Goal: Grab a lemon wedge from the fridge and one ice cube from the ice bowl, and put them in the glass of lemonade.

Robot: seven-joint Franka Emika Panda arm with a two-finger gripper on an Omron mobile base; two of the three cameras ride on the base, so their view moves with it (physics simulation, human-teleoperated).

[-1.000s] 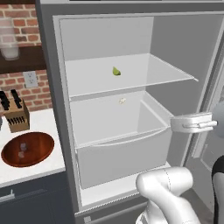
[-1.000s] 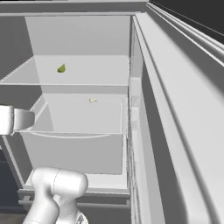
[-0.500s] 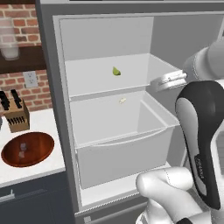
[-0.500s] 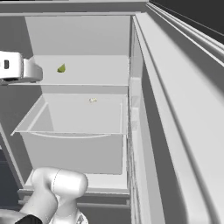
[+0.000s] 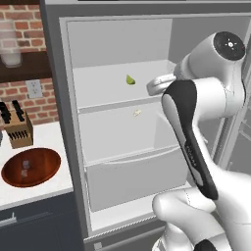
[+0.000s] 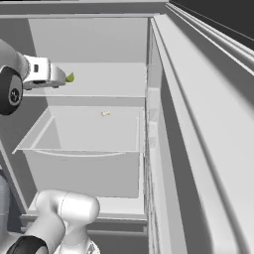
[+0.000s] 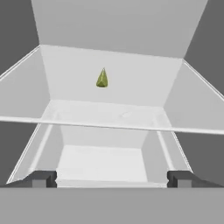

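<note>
Inside the fridge (image 5: 63, 122), gripper (image 7: 112, 178) wide; lemon wedge (image 7: 102, 78) ahead.

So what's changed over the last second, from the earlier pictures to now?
The arm rose and swung its hand up from drawer level to the shelf, so the open fingers now point at the lemon wedge. Nothing was grasped or released. The wedge, the fridge drawer and the ice bowl stayed put.

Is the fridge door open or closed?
Open. The fridge shows its pale inside: a shelf with the lemon wedge lying on it, and a drawer below. The door stands swung out to the right.
</note>
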